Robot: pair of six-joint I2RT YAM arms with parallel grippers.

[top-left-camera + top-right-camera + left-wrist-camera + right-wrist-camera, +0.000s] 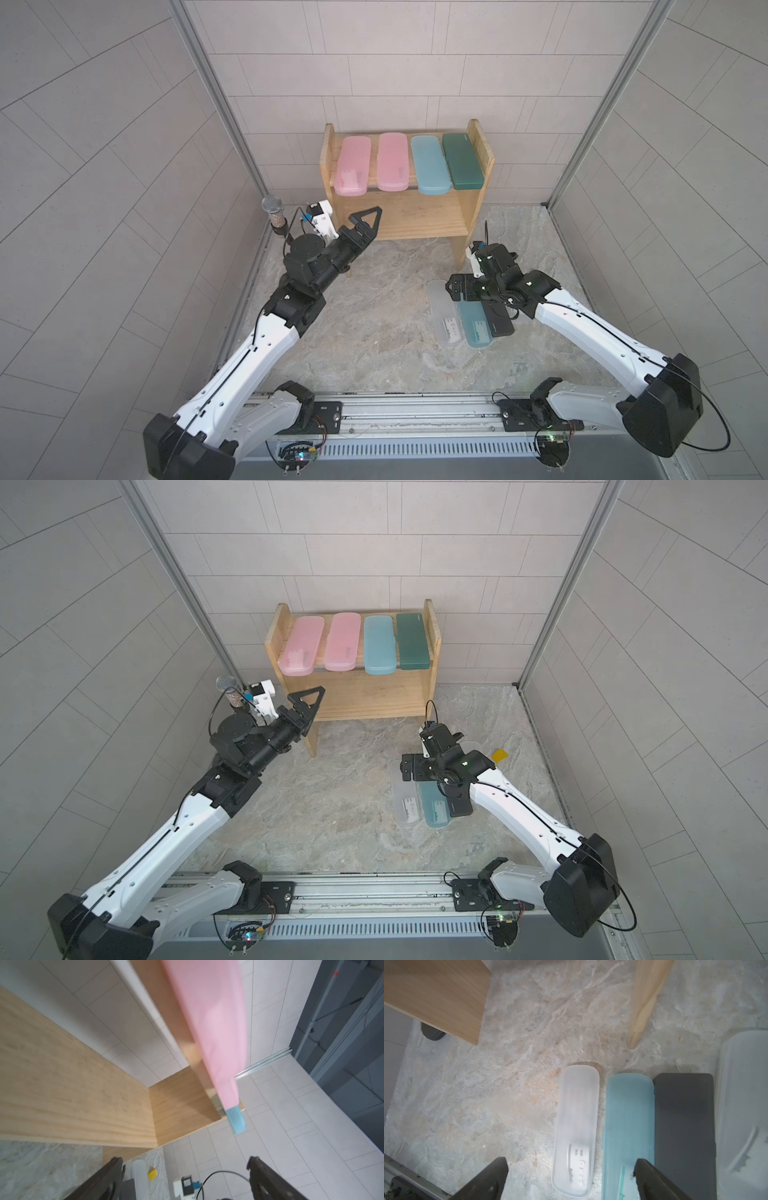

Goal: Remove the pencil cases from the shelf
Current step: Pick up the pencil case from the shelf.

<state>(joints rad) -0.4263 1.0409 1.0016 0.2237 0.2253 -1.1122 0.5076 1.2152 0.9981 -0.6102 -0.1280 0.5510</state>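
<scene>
Pine shelf [399, 220] stands at 12 o'clock on the table [374, 332]. Its top tier carries four pencil cases: outer pink case [353, 166], second pink case [392, 162], light blue case [430, 164], dark green case [462, 160]. The lower tier is bare.

At 4 o'clock on the table lie a frosted clear case [577, 1109], second light blue case [629, 1113], black case [683, 1118] and second frosted clear case [741, 1105].

Assessment: half done, between picks.

- **Left gripper** [374, 214]: at the shelf's 7 o'clock corner, jaws wide, empty. It must next rise to a pink case's near end.
- **Right gripper** [571, 1162]: above the table cases, jaws wide, holding nothing.
</scene>
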